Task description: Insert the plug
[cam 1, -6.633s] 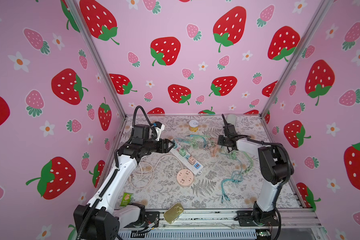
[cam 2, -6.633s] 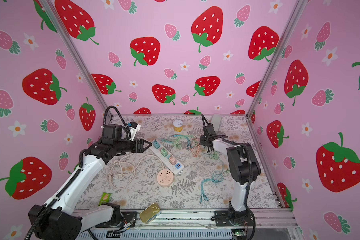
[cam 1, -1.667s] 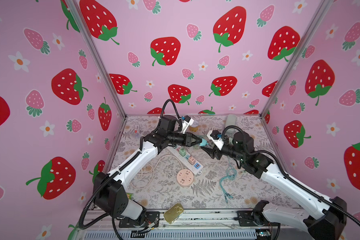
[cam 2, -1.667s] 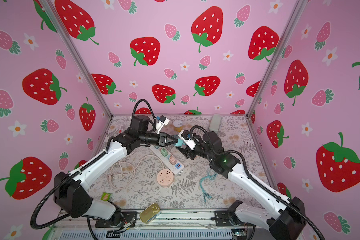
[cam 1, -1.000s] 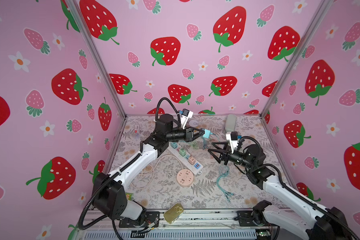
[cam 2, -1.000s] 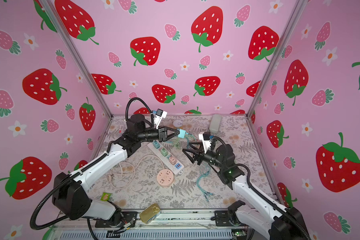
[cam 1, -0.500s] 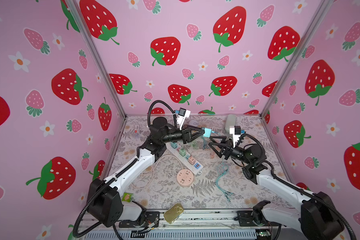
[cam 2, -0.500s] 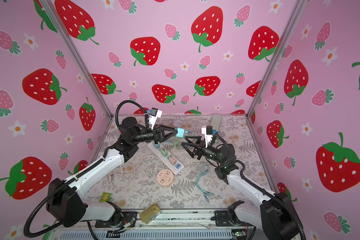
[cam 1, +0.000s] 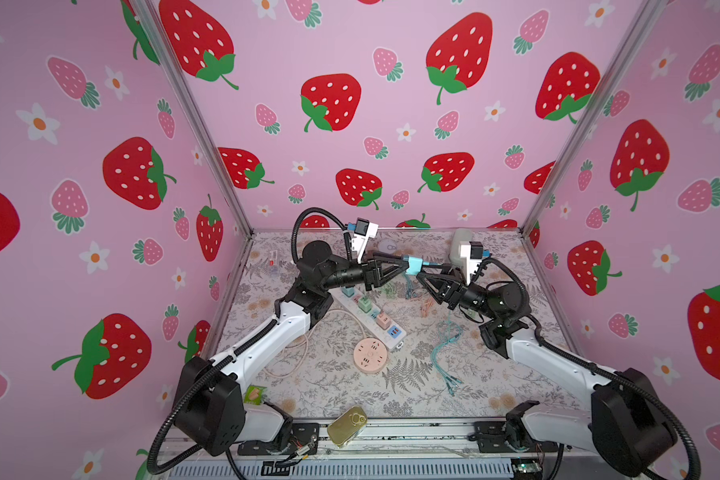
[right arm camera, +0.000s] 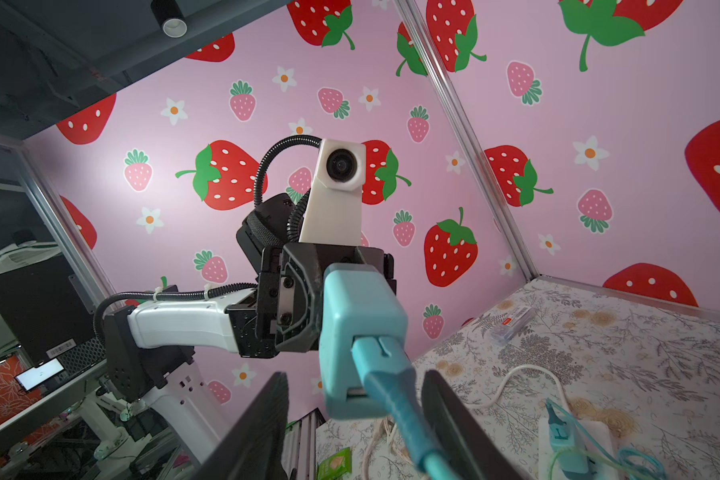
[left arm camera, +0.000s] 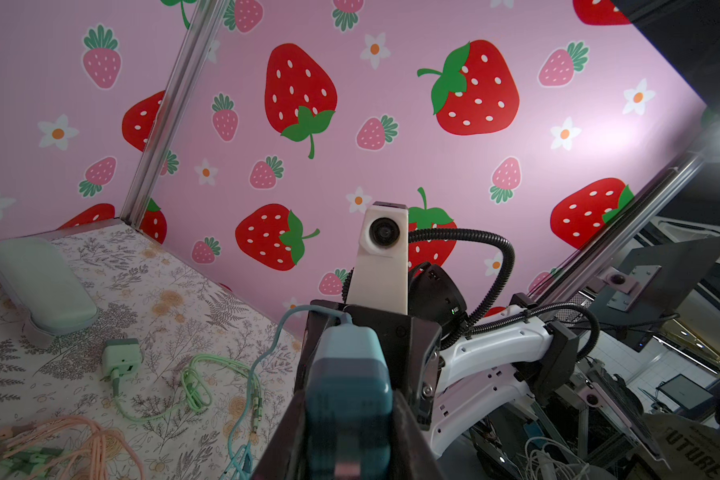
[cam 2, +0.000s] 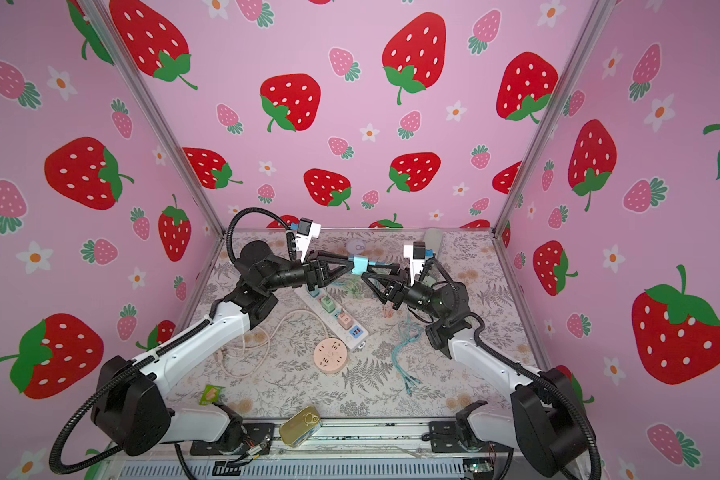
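A: plug position?
B: One teal plug (right arm camera: 377, 359), in the air above the counter (cam 1: 491, 386), between the two tools. Its nose is in the end face of the one teal charger block (right arm camera: 362, 324). How deep, can't tell.
A: axis?
B: Long axis about level in both top views, in line with the block, running tool to tool. Nose points at the left arm, tail at the right. Its cable (right arm camera: 404, 415) leaves the tail and drops to the counter.
A: tools?
B: Left tool (cam 1: 407, 266) clamped on the block, one finger per side. Right tool (right arm camera: 355, 374) part open, fingers (right arm camera: 267, 419) straddling plug and cable, gap on each side, gripping nothing.
A: rest of the counter?
B: One white power strip (cam 1: 373, 318), one round pink socket (cam 1: 370, 356), one gold tin (cam 1: 347, 426) at the front edge.
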{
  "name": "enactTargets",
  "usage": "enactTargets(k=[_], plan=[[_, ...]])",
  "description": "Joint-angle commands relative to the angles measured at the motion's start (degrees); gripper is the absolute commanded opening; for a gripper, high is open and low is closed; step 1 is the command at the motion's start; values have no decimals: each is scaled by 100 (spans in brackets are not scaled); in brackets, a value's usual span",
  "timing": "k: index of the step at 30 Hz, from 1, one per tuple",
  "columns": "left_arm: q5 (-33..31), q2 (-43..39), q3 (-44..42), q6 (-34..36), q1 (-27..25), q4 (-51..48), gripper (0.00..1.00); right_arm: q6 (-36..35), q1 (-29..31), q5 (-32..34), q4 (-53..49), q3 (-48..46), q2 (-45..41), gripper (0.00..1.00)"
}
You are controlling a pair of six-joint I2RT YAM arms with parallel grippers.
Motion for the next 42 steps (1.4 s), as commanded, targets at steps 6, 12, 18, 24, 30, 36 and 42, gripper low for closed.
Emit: enactTargets(k=[6,12,18,24,30,36,42], plan=[[140,-135,-86,-53,-141,395,0,422,-22,-49,436,260,174,45],[146,-124,-120,-11,-174,384,0,514,-21,-91,572,304,197,42],[63,-139,-181,53,-221,353,0,613,-21,-170,542,387,279,36],[-95,-260,-187,258,-221,-15,0,578,-21,-214,501,399,245,25],[-202,-374,-60,518,-208,-685,27,-128,-28,-104,-703,557,15,13],[-400,-592,-169,685,-196,-975,43,-903,-21,16,-1889,755,-264,9],[-466,-866,-286,758,-174,-1246,49,-1791,-30,218,-3395,1056,-489,7]])
